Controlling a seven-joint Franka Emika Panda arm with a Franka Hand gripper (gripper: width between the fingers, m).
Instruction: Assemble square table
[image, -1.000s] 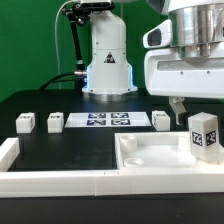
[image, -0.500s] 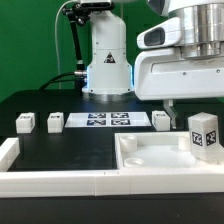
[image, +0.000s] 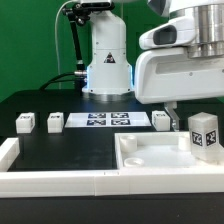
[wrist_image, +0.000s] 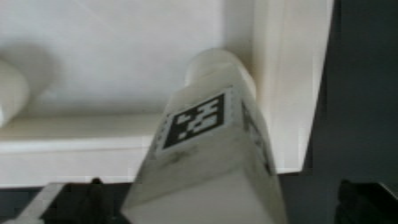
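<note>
The white square panel (image: 150, 158) lies rim up at the front right of the exterior view. One white tagged leg (image: 205, 135) stands upright in its near right corner. My gripper (image: 200, 106) hangs just above that leg, and one finger (image: 170, 108) shows beside it. In the wrist view the leg (wrist_image: 214, 130) fills the middle, over the panel's corner (wrist_image: 107, 80). The gripper (wrist_image: 222, 200) is open, and its dark fingertips (wrist_image: 80, 198) stand clear of the leg on both sides. Three more legs (image: 24, 122) (image: 55, 122) (image: 161, 120) lie in a row on the black table.
The marker board (image: 105, 120) lies between the loose legs. A long white L-shaped rail (image: 50, 178) runs along the front and up the exterior view's left. The robot base (image: 108, 60) stands behind.
The gripper has turned in place. The leg on the panel has stayed upright in place.
</note>
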